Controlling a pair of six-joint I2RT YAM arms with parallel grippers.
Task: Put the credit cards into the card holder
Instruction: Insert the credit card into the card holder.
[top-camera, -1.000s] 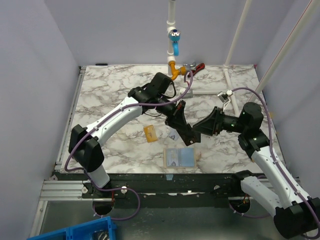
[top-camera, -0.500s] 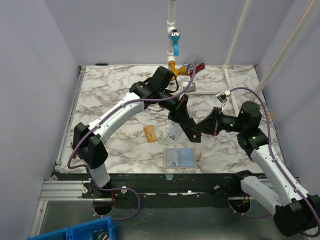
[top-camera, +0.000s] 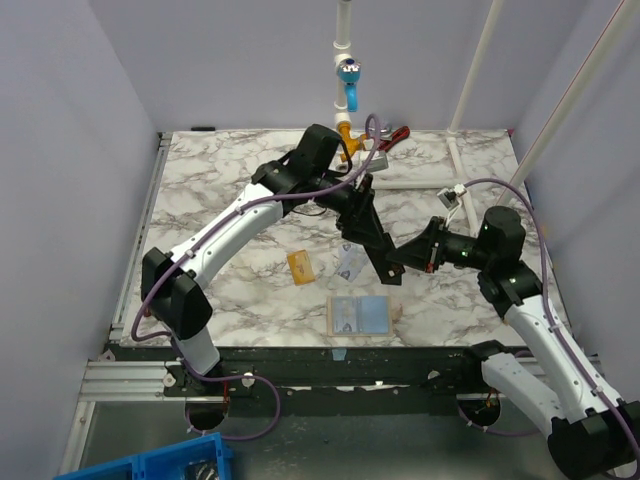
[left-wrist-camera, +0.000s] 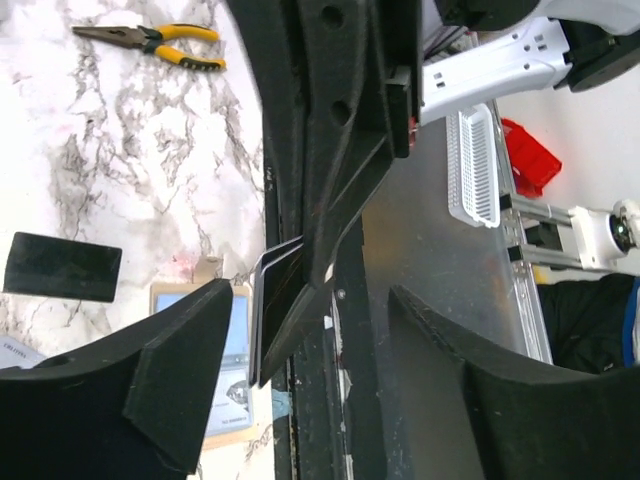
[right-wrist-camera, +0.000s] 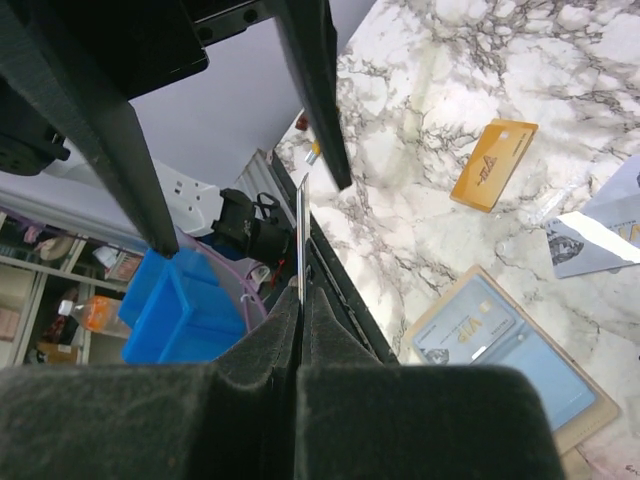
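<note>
1. Your right fingers (right-wrist-camera: 300, 300) are pressed tight on a thin card (right-wrist-camera: 300, 232). It's held on edge up in the air, so the right wrist view only gives you its rim. Can't tell its colour from that.
2. Your left fingers (left-wrist-camera: 305, 320) are spread wide, one on each side of the right fingers and that card. They look clear of the card.
3. Both sets of fingers meet above the table (top-camera: 220, 190), just on the far side of the card holder (top-camera: 377, 316).
4. The card holder lies open and flat near the table's front edge. Its light-blue inside faces up, and a pale card (top-camera: 346, 316) lies on its left half.
5. The gold-orange card (top-camera: 300, 266) lies flat on the table, to the left of the fingers and well apart from the holder.
6. The pale blue-silver card (top-camera: 349, 263) sits between the gold-orange one and the fingers, near the holder but not touching it.
7. In the left wrist view you get a black card (left-wrist-camera: 62, 267) flat on the marble, apart from the holder.
8. Yellow-handled pliers (left-wrist-camera: 150, 40) lie on the table too, well apart from the cards.
</note>
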